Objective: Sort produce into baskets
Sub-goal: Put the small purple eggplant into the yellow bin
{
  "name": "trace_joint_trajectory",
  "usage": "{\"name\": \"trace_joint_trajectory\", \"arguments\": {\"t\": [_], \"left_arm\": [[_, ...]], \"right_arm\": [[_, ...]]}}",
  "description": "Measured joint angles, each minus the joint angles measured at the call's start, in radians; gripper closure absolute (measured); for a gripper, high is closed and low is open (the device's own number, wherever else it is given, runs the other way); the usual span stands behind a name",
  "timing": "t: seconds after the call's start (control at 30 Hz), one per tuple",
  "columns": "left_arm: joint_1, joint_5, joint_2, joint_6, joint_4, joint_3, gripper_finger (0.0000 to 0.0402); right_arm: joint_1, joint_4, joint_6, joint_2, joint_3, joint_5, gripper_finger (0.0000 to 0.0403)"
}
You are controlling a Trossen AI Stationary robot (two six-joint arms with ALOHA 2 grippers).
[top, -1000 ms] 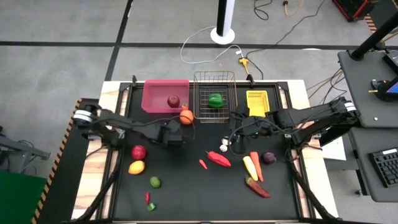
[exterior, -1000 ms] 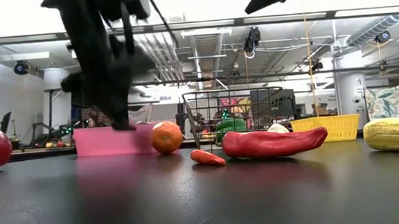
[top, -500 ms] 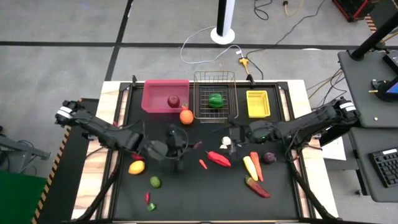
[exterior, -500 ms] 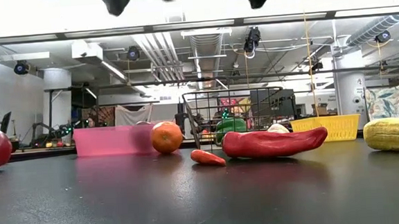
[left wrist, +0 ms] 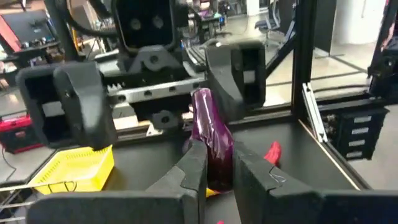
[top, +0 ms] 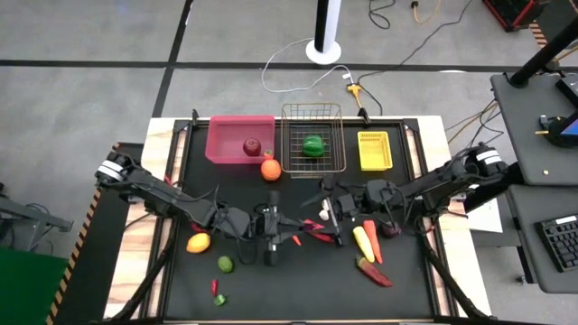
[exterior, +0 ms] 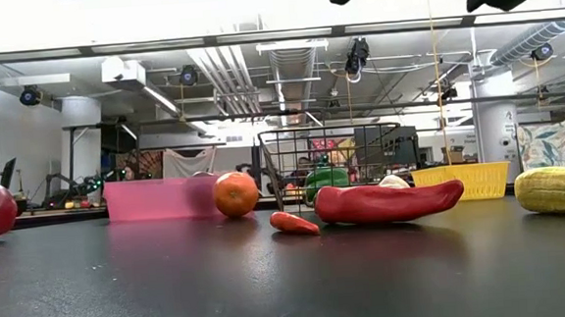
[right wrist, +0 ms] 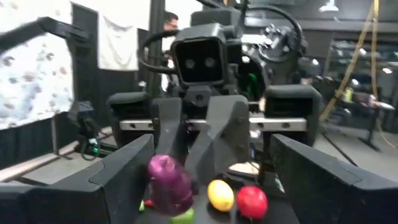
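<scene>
My left gripper is shut on a glossy purple vegetable above the table's middle. My right gripper faces it from the table's right, its fingers wide open and apart from the vegetable. At the far edge, the pink bin holds a red apple and the wire basket holds a green pepper. The yellow bin stands beside the wire basket. My left gripper pinches the purple vegetable's near end between its two fingers. The fingers lie about level and point toward the table's right. The vegetable sticks out beyond the fingertips toward my right gripper, its free end tilted up, lifted clear of the table.
An orange lies by the pink bin. On the table lie a long red pepper, corn, a carrot, a red chilli, a lemon and a lime. A person shows in the room behind.
My left gripper has risen from the table near the orange and gone toward the table's middle, tipping from pointing down to level. My right gripper has come down and tipped level, so that it faces the left one.
</scene>
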Motion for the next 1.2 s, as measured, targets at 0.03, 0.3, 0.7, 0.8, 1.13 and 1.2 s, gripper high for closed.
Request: {"name": "trace_joint_trajectory", "arguments": {"t": [0.03, 0.3, 0.7, 0.8, 1.13, 1.2], "left_arm": [[0.0, 0.0, 0.002, 0.001, 0.003, 0.0, 0.0364], [-0.002, 0.008, -0.007, 0.001, 0.001, 0.0, 0.0364], [-0.002, 0.008, -0.01, 0.006, 0.0, 0.0, 0.0364], [-0.001, 0.006, -0.01, 0.006, 0.0, 0.0, 0.0359], [-0.002, -0.073, -0.01, 0.004, -0.009, 0.0, 0.0321], [-0.003, -0.11, -0.012, -0.006, -0.022, 0.0, 0.031]], "right_arm": [[0.0, 0.015, -0.001, 0.007, 0.001, -0.015, 0.01], [0.0, 0.037, -0.005, 0.013, 0.001, -0.038, 0.0146], [0.001, 0.037, -0.005, 0.013, 0.001, -0.041, 0.0244], [0.001, 0.037, -0.005, 0.013, 0.001, -0.045, 0.0273], [0.0, 0.034, 0.004, 0.013, 0.001, -0.036, 0.0349], [-0.001, 0.029, 0.025, 0.013, 0.001, -0.029, 0.0355]]}}
